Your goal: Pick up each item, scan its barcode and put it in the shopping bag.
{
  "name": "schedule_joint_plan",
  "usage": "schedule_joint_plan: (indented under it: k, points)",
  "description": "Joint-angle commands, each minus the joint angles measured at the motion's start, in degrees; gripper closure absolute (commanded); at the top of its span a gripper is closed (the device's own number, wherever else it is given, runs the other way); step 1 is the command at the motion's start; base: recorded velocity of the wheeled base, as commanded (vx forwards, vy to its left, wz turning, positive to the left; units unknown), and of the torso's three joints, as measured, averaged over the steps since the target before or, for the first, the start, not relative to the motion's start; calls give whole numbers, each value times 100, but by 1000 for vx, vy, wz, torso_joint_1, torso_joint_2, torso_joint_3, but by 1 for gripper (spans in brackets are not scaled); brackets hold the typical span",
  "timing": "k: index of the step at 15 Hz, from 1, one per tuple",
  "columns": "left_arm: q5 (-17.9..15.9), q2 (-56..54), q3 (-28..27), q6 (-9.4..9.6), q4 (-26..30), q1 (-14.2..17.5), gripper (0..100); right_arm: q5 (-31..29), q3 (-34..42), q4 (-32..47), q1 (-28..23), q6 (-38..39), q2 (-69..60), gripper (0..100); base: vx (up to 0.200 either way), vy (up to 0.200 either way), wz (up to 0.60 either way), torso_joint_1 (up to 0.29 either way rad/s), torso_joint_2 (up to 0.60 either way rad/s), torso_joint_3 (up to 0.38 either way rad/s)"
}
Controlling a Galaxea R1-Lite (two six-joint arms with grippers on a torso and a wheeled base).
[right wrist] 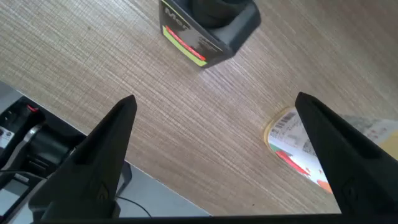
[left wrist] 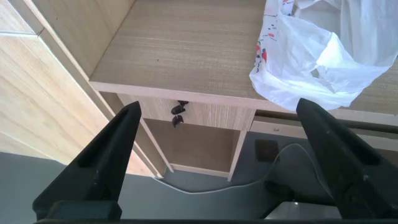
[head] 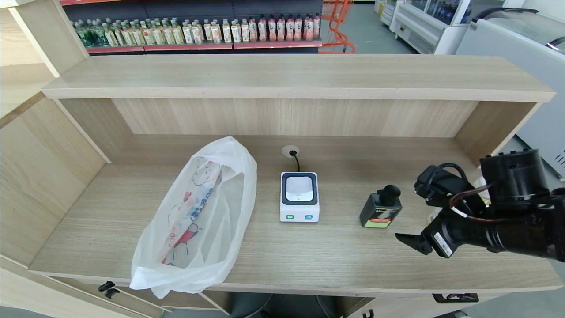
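The right pincer (right wrist: 216, 104) hangs spread and empty just above the table (head: 309, 260), with a squat dark bottle (head: 380, 211) near its tips and a small barcoded tub (right wrist: 297, 148) beside it. Further left stand the scanner (head: 299, 196) and the white shopping bag (head: 198, 212). The left pincer (left wrist: 219, 107) is spread too, held well above table height off the table's front edge by the bag. The bottle looks stiff, smooth and rather weighty, so I'd pinch its flat body below the cap.
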Motion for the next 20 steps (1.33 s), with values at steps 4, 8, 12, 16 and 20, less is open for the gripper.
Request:
schedule_joint_plan:
  k: [4, 8, 12, 16, 20]
  points:
    - [3, -2, 0, -1, 0, 1, 0, 7, -772, -56, 185, -204, 801, 0, 0, 0, 0, 0, 0, 0]
    - [3, -2, 0, -1, 0, 1, 0, 51, -877, -232, 343, -256, 1056, 0, 0, 0, 0, 0, 0, 0]
    - [3, -2, 0, -1, 0, 1, 0, 51, -895, -698, 519, -283, 1284, 0, 0, 0, 0, 0, 0, 0]
    - [3, -2, 0, -1, 0, 1, 0, 42, -772, -750, 519, -283, 1328, 0, 0, 0, 0, 0, 0, 0]
    - [3, -2, 0, -1, 0, 1, 0, 51, -737, -759, 519, -248, 1346, 0, 0, 0, 0, 0, 0, 0]
